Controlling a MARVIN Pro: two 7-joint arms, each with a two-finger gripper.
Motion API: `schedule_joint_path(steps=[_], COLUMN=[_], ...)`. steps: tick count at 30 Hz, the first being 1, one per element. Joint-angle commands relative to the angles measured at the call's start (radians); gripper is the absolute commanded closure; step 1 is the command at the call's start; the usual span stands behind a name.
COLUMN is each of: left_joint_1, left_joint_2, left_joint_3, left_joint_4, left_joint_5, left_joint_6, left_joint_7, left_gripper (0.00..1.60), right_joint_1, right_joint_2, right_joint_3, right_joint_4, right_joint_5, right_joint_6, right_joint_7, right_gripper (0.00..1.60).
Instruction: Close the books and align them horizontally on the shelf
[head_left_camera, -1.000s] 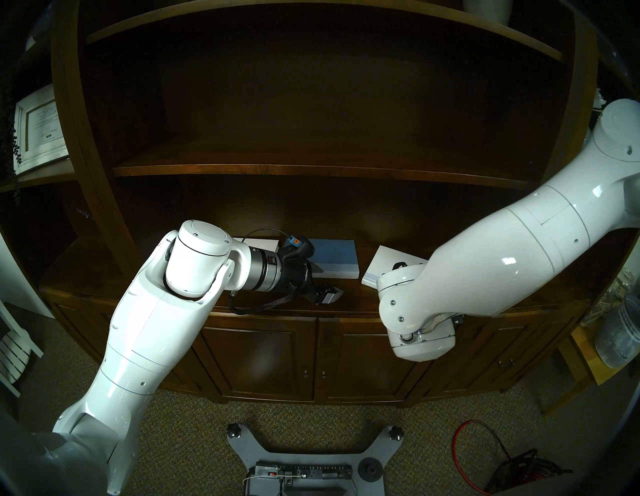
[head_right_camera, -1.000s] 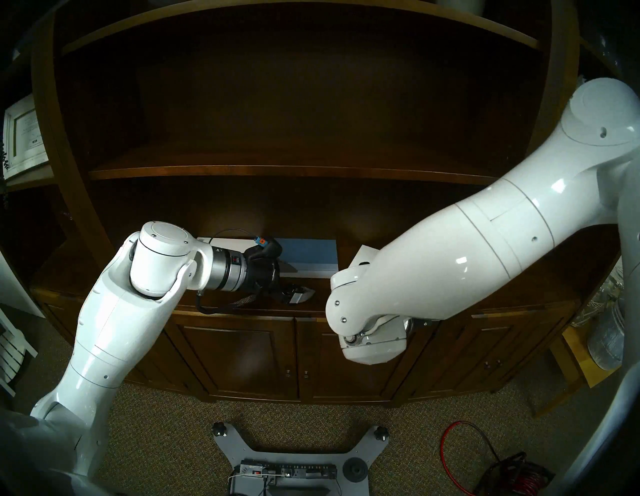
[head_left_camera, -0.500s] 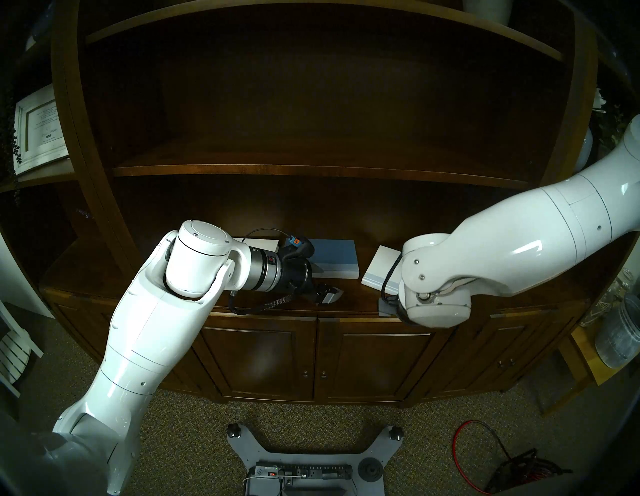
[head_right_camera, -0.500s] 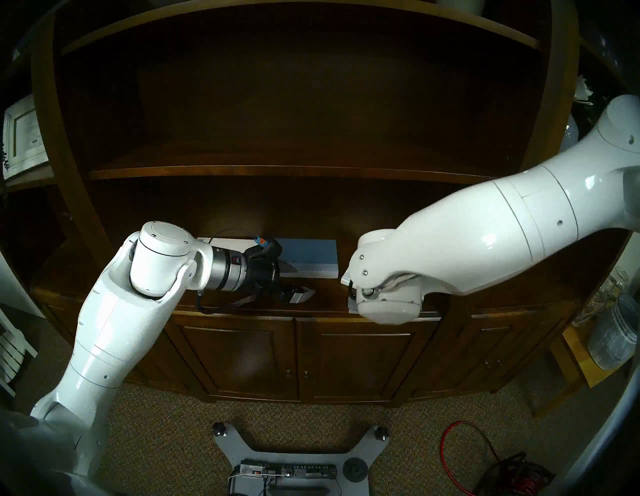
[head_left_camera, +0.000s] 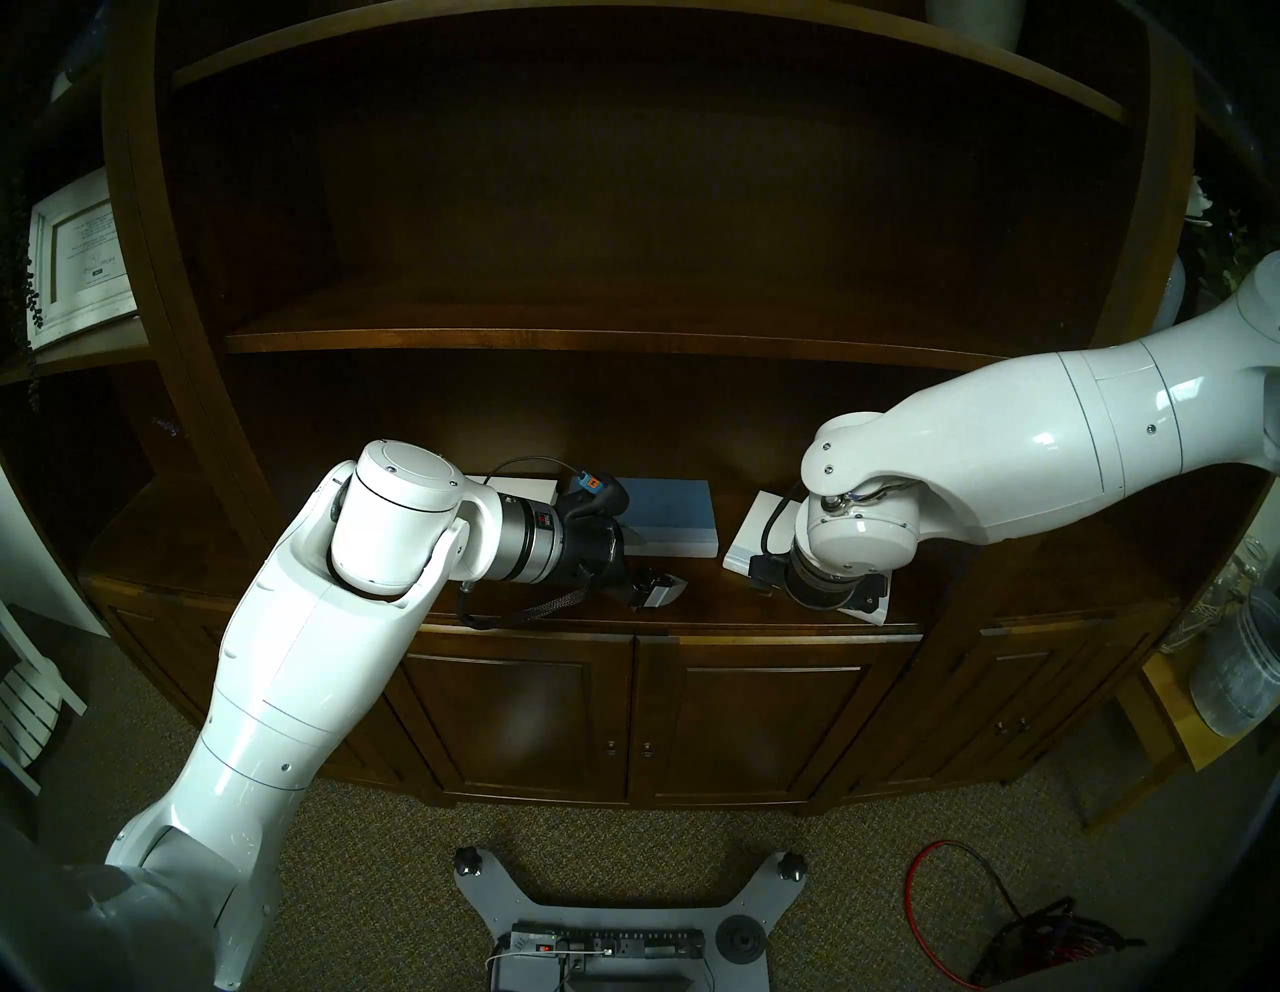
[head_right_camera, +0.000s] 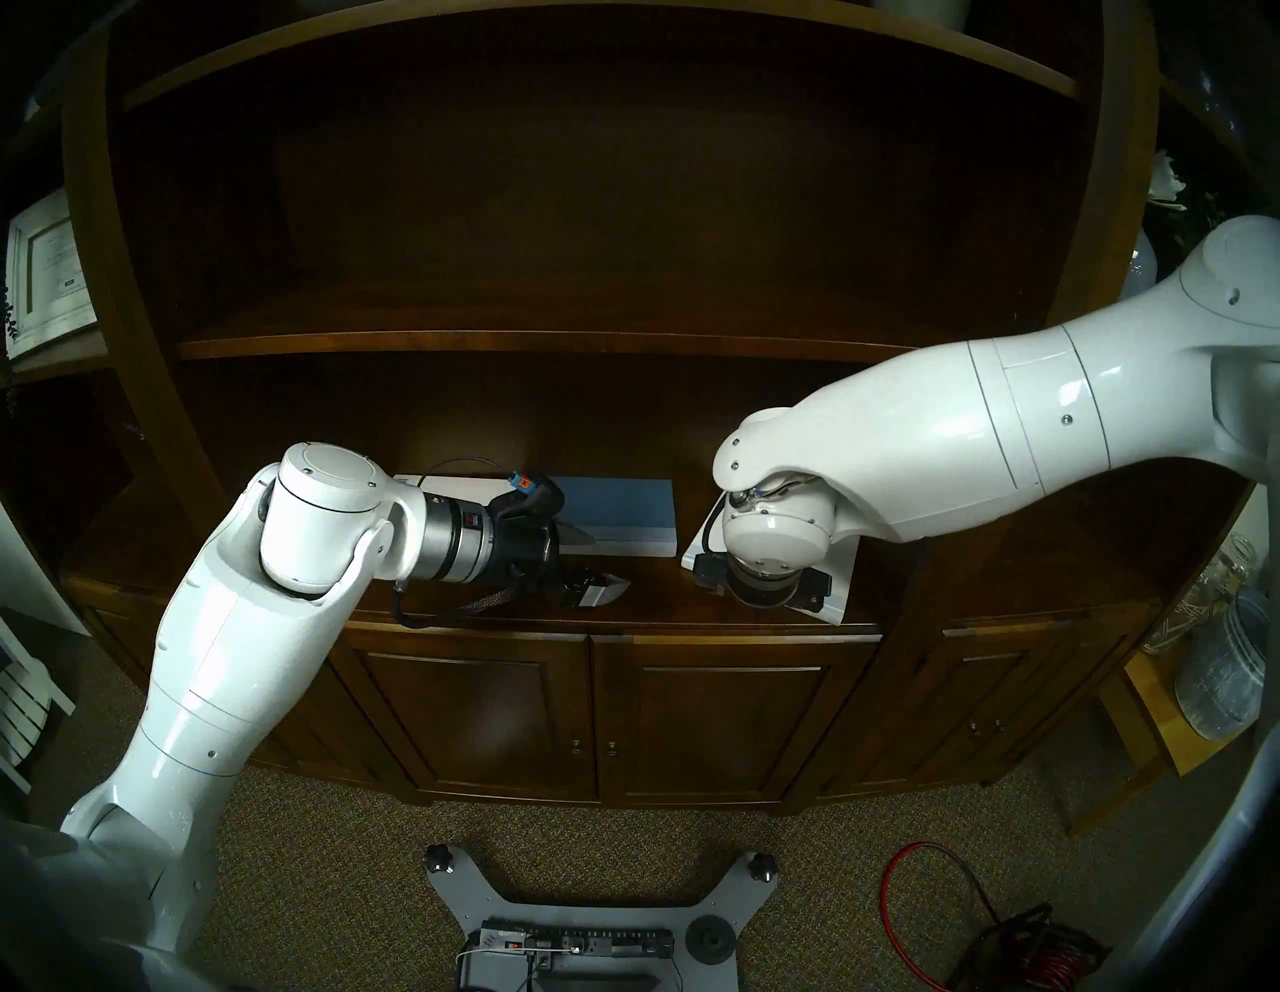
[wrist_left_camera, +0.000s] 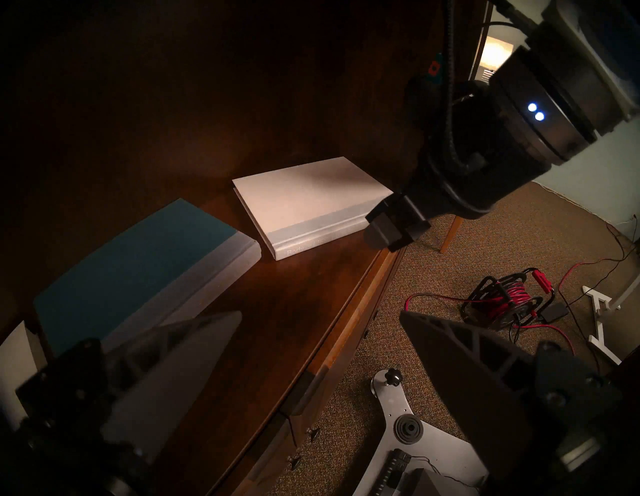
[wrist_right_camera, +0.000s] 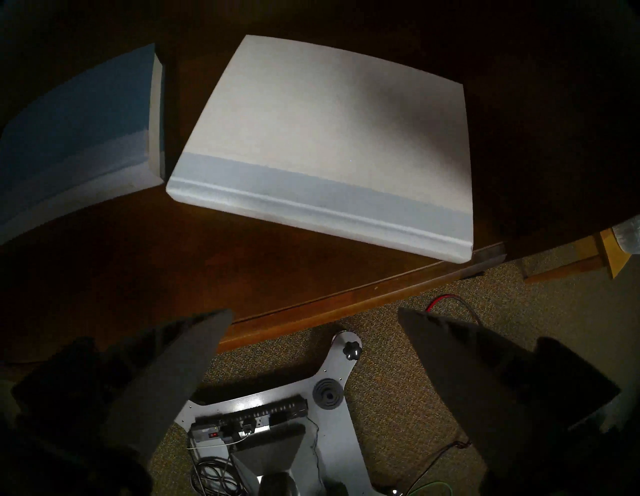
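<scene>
— What is on the left?

— A plain white flat hardcover lies closed at the back of the dark-brown wooden desk, half hidden by the left arm. The left pincer hovers spread and empty, just at 8 o'clock of the closed blue hardcover with the pale grey spine strip.

— And at the blue one's 3 o'clock?

— The white hardcover with the grey-blue spine strip, closed but skewed, its right corner near the desk's front edge.

— What has changed?

— The right arm has swung back from the cabinet front. Its right pincer now hangs over that book, wide open, holding nothing.

— Meaning?

— Closing looks done; I judge squaring this book with its neighbours remains.
</scene>
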Motion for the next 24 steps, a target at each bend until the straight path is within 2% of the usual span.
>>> schedule_joint_path(steps=[1,2,3,5,6,8,15,21,24], left_joint_1=[-0.028,-0.028,-0.029,-0.029,-0.029,-0.029,-0.03,-0.03,-0.03], left_joint_2=[-0.004,-0.004,-0.004,-0.004,-0.004,-0.004,-0.003,-0.003,-0.003], left_joint_3=[-0.009,-0.009,-0.009,-0.009,-0.009,-0.009,-0.009,-0.008,-0.008], left_joint_4=[-0.019,-0.019,-0.019,-0.019,-0.019,-0.019,-0.019,-0.019,-0.019], left_joint_5=[-0.002,-0.002,-0.002,-0.002,-0.002,-0.002,-0.002,-0.002,-0.002], left_joint_6=[-0.006,-0.006,-0.006,-0.006,-0.006,-0.006,-0.006,-0.006,-0.006], left_joint_7=[-0.002,-0.002,-0.002,-0.002,-0.003,-0.003,-0.003,-0.004,-0.004], left_gripper=[0.0,0.0,0.0,0.0,0.0,0.0,0.0,0.0,0.0], right_joint_1=[-0.032,-0.032,-0.057,-0.062,-0.091,-0.093,-0.16,-0.203,-0.215], right_joint_2=[-0.021,-0.021,-0.032,-0.032,-0.052,-0.049,-0.071,-0.096,-0.111], right_joint_3=[0.03,0.03,0.032,0.028,0.032,0.028,0.016,0.01,0.001], right_joint_4=[0.112,0.112,0.157,0.159,0.213,0.211,0.334,0.421,0.446], right_joint_5=[0.009,0.009,0.009,0.009,0.009,0.009,0.001,0.009,0.006], right_joint_6=[0.061,0.061,0.093,0.097,0.125,0.123,0.184,0.225,0.217], right_joint_7=[0.039,0.039,0.056,0.066,0.079,0.085,0.147,0.154,0.141], right_gripper=[0.0,0.0,0.0,0.0,0.0,0.0,0.0,0.0,0.0])
